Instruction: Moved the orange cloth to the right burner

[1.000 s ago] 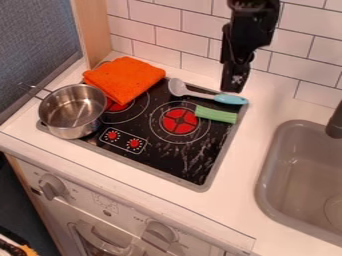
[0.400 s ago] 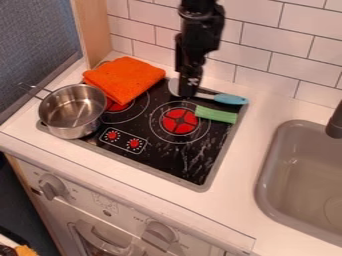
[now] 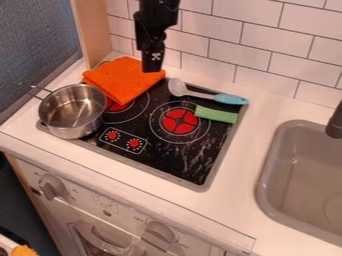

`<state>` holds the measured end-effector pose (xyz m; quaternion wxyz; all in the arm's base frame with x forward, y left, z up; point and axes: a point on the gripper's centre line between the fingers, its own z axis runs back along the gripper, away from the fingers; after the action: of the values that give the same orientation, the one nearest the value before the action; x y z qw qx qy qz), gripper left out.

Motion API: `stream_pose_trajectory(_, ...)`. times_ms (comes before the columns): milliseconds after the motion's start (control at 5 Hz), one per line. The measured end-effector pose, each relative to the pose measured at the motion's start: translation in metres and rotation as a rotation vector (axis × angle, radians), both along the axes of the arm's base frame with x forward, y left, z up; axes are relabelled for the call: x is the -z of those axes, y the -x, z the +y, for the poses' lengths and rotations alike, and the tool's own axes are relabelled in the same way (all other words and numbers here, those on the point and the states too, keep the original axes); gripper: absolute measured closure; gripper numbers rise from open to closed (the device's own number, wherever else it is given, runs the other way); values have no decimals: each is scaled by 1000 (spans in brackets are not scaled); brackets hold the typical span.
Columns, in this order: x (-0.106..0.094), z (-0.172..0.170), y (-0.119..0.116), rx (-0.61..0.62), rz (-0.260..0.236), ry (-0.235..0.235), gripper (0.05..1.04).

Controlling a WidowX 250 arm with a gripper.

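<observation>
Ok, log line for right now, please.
gripper: above cloth's right side | orange cloth: on stove's left part | right burner: cloth not yet there | pot: left front

Single fixed view; from above the counter front, slanting toward tiles.

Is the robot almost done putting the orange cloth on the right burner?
No, the moving part isn't done. The orange cloth lies at the back left of the stove, partly over the left burner. The black claw hangs by the cloth's right side. Gripping, lifting and laying it on the right burner all seem left to do.
</observation>
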<state>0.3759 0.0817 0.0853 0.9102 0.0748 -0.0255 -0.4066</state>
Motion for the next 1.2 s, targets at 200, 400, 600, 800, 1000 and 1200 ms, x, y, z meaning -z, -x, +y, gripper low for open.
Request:
stream_pose_trajectory(200,8,27,1,-60,20,-3,83)
stream_pose_trajectory(400,22,39,2,-97,55,6,83)
stream_pose_trajectory(600,28,48,-1,-121,66,2,83)
stream_pose_trajectory(800,44,61,-4,-152,97,0,83)
stream_pose_trajectory(1000,54,67,-12,-163,102,5,83)
stream_pose_trajectory(1200,68,70,-18,-169,112,29,83)
